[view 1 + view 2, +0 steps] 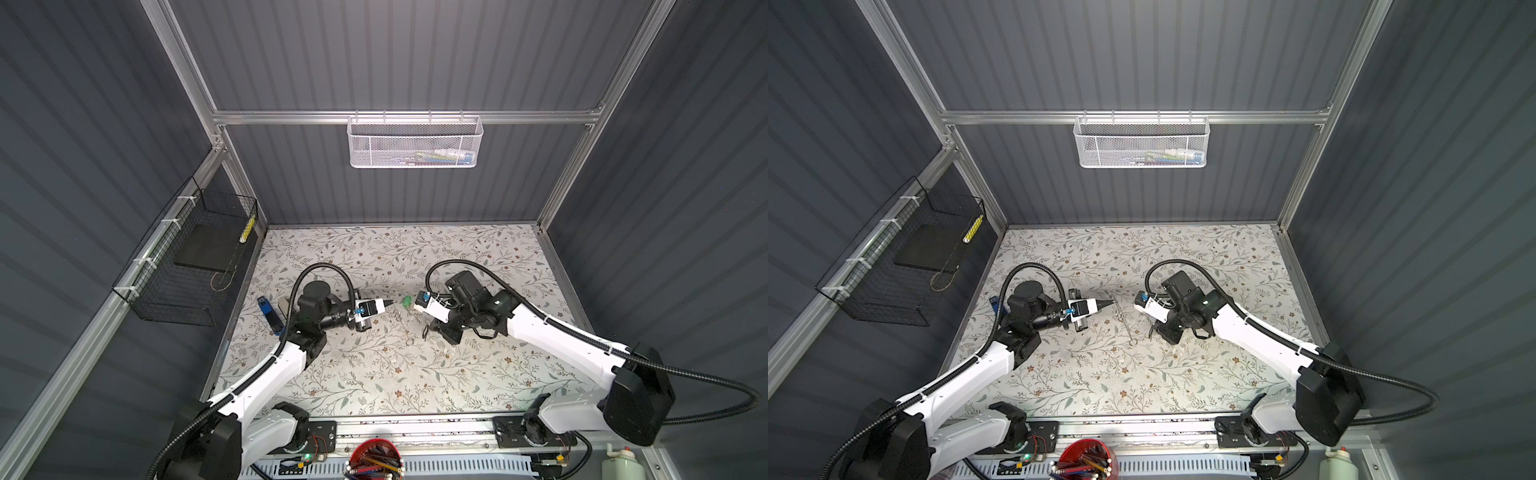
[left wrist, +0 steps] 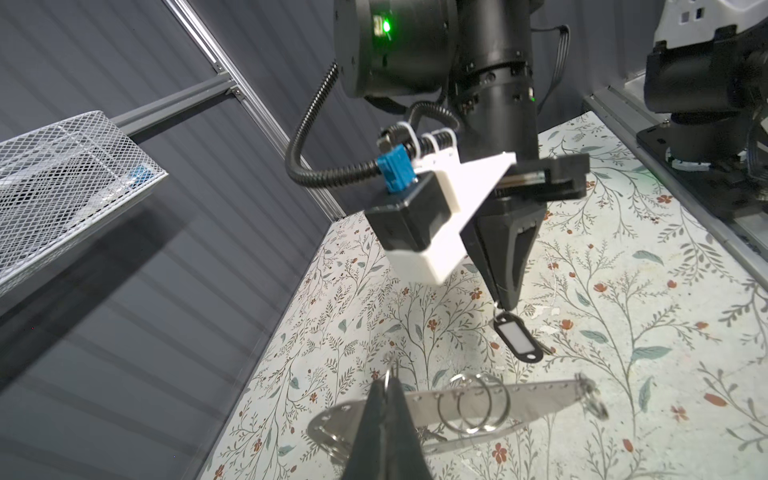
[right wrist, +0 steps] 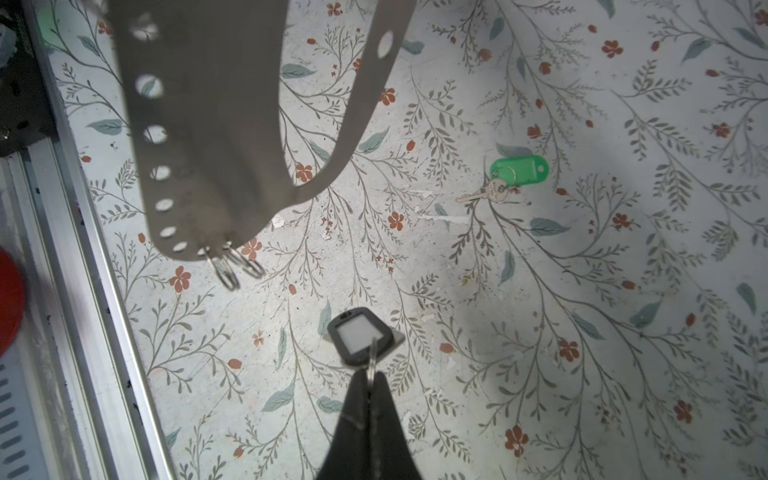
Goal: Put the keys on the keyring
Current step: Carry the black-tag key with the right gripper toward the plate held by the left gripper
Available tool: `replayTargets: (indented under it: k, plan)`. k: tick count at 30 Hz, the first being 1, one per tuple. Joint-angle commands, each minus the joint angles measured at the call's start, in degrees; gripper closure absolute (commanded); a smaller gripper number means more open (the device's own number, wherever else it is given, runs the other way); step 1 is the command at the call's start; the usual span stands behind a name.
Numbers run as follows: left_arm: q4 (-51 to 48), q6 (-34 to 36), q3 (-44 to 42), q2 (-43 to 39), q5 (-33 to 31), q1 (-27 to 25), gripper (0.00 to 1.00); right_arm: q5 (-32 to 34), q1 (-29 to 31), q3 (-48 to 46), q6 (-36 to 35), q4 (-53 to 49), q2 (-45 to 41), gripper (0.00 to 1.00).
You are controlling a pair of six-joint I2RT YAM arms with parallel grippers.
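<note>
The keyring (image 2: 519, 399), a flat grey plate with a row of holes and small metal loops, hangs above the floral table. My left gripper (image 2: 388, 386) is shut on one of its loops; in both top views it (image 1: 390, 304) points toward the middle. In the right wrist view the keyring (image 3: 208, 124) hangs in front with loops at its lower end. My right gripper (image 3: 371, 374) is shut on the ring of the black-rimmed clear tag (image 3: 353, 336), whose key is hidden. The other key (image 3: 482, 193), with its green tag (image 3: 519, 168), lies flat on the table, apart from both grippers.
A blue stapler (image 1: 270, 316) lies at the table's left edge behind the left arm. A black wire basket (image 1: 187, 266) hangs on the left wall and a white mesh basket (image 1: 415, 141) on the back wall. A red cup of pencils (image 1: 376, 457) stands at the front.
</note>
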Motion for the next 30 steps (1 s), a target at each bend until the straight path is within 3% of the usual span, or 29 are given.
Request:
replayTargets:
  k: [1,8,16,30]
  plan:
    - [-5.7,7.6,3.3,-1.6,1.0,-1.9,1.00,-2.0,-0.2,-0.9,7.3,1.2,-3.4,1.00]
    - [-8.5,17.4,3.6,-1.7,-9.2,-8.9,1.00,-8.4,-0.2,0.1,15.5,0.3,-5.2,1.00]
    - [-9.6,23.3,4.2,-1.7,-17.6,-15.1,1.00,-13.4,-0.1,0.4,20.1,3.4,-5.4,1.00]
    - [-11.0,25.1,4.8,-0.8,-18.4,-16.4,1.00,-16.8,0.1,3.4,21.0,2.1,-3.1,1.00]
